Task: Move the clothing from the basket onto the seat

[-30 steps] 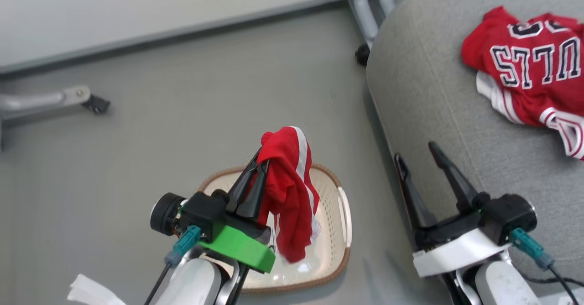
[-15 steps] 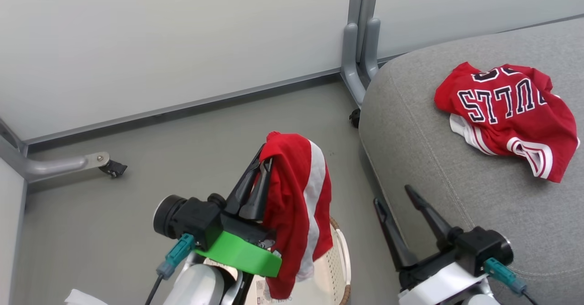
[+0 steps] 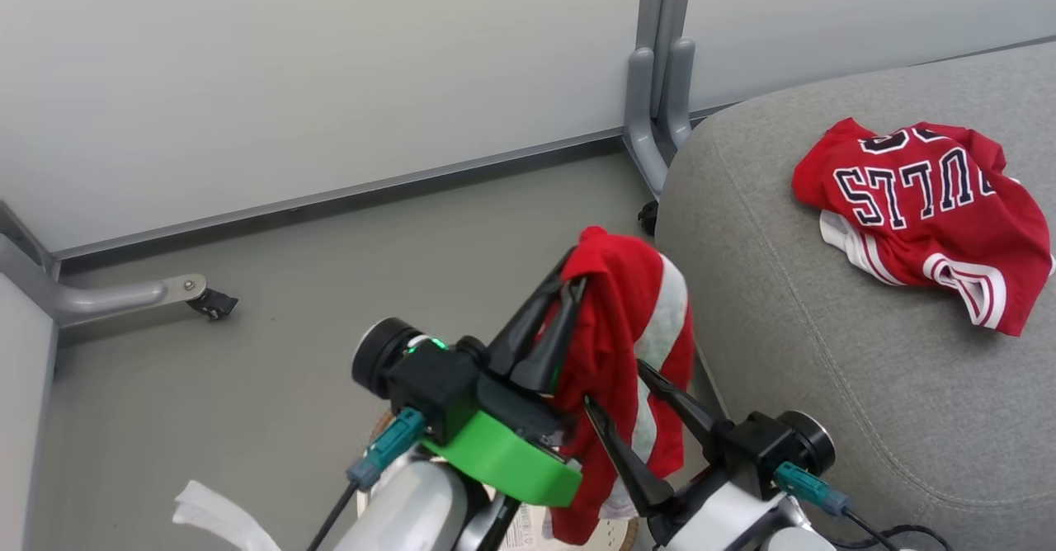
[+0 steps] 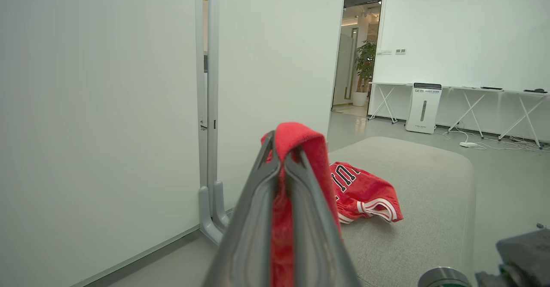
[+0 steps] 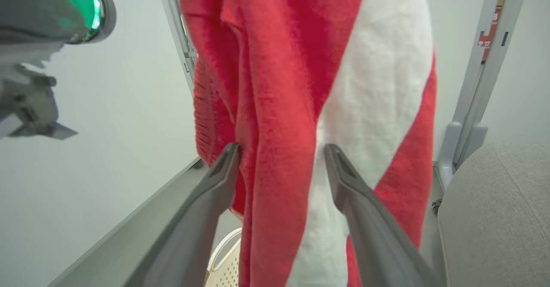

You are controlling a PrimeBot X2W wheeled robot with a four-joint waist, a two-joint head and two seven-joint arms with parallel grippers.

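Head view: the left gripper (image 3: pixel 575 275) is clamped on the top of a red garment (image 3: pixel 635 328). The garment hangs lengthwise straight down over the basket (image 3: pixel 617 533), just beside the seat's (image 3: pixel 808 353) left edge, above grey floor (image 3: pixel 330 287). The jersey (image 3: pixel 924 221) lies crumpled on the seat, lettering upside down.

Left wrist view: cloth drapes over the closed fingertips.

Right wrist view: the right gripper (image 5: pixel 281 147), fingers apart, meets the hanging cloth, whose white stripe runs vertically. A pale partition (image 5: pixel 107 171) stands behind.

I count two red garments: one lettered jersey (image 3: pixel 916 229) and one white-striped piece (image 3: pixel 639 328) (the one pinched in my left pincer (image 3: pixel 575 275)). There is one basket (image 5: pixel 225 259), one grey seat (image 3: pixel 825 353), and two pincers, my right pincer (image 3: pixel 615 384) being the second.
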